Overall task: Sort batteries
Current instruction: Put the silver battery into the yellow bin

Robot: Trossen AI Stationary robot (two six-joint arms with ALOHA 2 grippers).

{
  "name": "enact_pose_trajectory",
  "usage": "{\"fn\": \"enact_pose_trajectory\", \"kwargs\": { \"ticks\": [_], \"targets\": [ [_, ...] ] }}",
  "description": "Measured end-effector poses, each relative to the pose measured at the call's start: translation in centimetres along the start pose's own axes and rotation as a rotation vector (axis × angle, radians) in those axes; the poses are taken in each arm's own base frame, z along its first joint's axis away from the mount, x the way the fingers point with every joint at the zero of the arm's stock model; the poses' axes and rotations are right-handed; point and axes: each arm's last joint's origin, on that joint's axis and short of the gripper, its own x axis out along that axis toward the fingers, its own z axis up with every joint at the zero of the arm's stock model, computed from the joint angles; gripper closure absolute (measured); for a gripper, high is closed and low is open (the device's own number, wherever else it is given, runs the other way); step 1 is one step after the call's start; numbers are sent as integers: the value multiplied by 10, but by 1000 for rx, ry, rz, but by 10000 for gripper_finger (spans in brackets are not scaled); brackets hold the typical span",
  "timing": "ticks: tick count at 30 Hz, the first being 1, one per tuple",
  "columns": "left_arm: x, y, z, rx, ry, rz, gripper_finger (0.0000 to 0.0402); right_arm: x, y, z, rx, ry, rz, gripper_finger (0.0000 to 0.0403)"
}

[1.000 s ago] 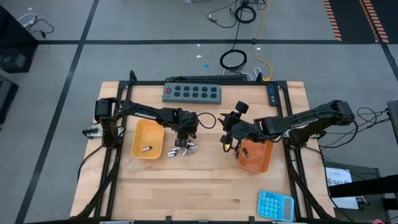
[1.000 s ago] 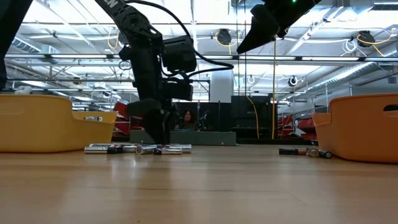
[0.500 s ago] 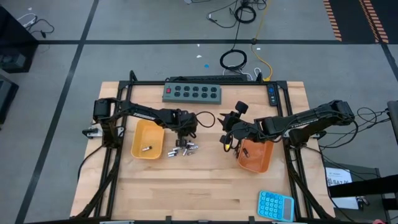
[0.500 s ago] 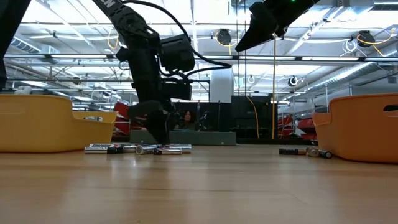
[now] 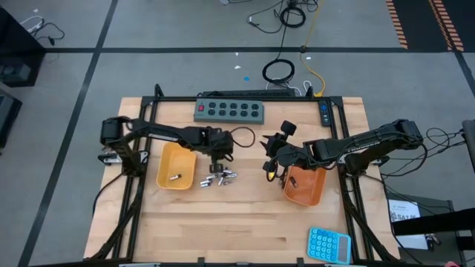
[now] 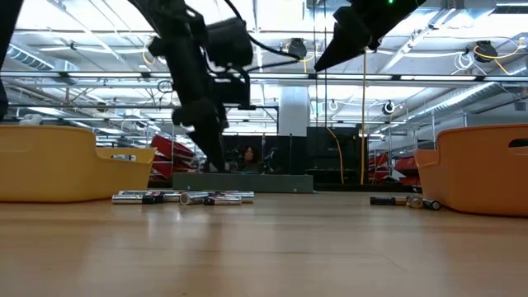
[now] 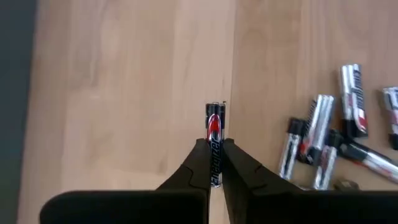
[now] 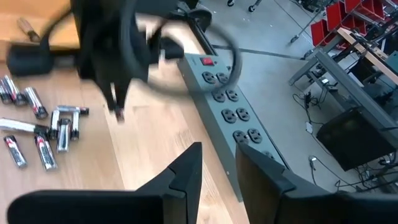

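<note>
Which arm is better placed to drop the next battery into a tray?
Left. The left gripper is shut on a battery, lifted beside the left yellow tray. The right gripper hangs by the right orange tray, holding nothing visible.

I'm seeing silver batteries (image 5: pixel 217 178) lying clustered just beside the left yellow tray (image 5: pixel 176 166); one battery (image 7: pixel 214 138) is hanging pinched above them.

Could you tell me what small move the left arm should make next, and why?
Probably carry it sideways over the yellow tray and release. The left end effector is shut on a battery, lifted clear of the pile beside that tray.
</note>
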Motion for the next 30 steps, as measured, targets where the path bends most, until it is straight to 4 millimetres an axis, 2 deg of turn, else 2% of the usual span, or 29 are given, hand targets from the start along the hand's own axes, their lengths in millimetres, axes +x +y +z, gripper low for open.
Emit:
{"fn": "enact_pose_trajectory", "kwargs": {
  "ticks": [5,9,17,20,25,30],
  "targets": [
    [-38,-2,-4,-61,-41,-1,381,0,0,-4,-17,36,-3,312],
    [-59,-9,-19,-116,-25,-13,381,-1,-1,-6,-9,51,-10,312],
    [-85,-31,-78,-274,101,-34,381,-2,-2,-5,33,46,0,312],
    [-83,-35,-102,-349,130,-30,381,-2,-1,-4,49,34,4,312],
    [-70,-37,-135,-411,198,-9,375,1,3,4,82,-30,63,312],
    [-62,-38,-147,-445,226,3,356,5,8,5,66,-40,86,312]
  ]
}}
